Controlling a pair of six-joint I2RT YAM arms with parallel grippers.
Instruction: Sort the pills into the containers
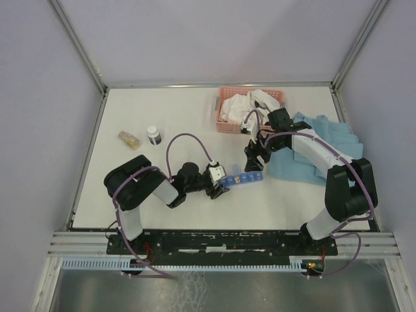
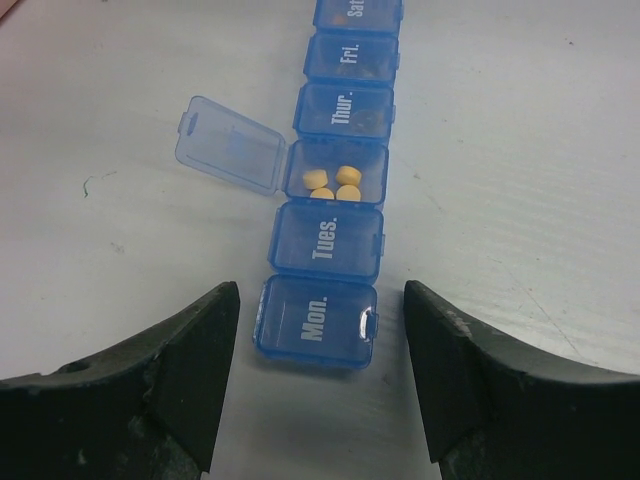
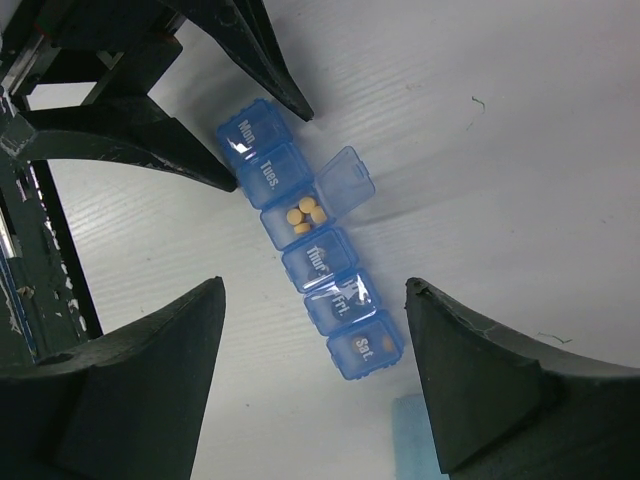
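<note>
Pink slotted basket (image 1: 225, 124) of white cloth (image 1: 242, 105), crumpled blue cloth (image 1: 326, 139) beside it, white-capped bottle (image 1: 153, 135), clear bottle (image 1: 129, 139) lying nearby

The left arm (image 1: 140, 185) lies folded low over the bench (image 1: 182, 117), its elbow out to the left and its forearm reaching right, so the left jaws point rightward, close to the surface. They stand apart and grip nothing, with a clear gap inside each. The right arm (image 1: 325, 156) rises from its base, bends over and stretches leftward, its wrist (image 1: 278, 122) tipped down. The right jaws hang spread wide and empty, just beyond the tips of the left jaws.
</note>
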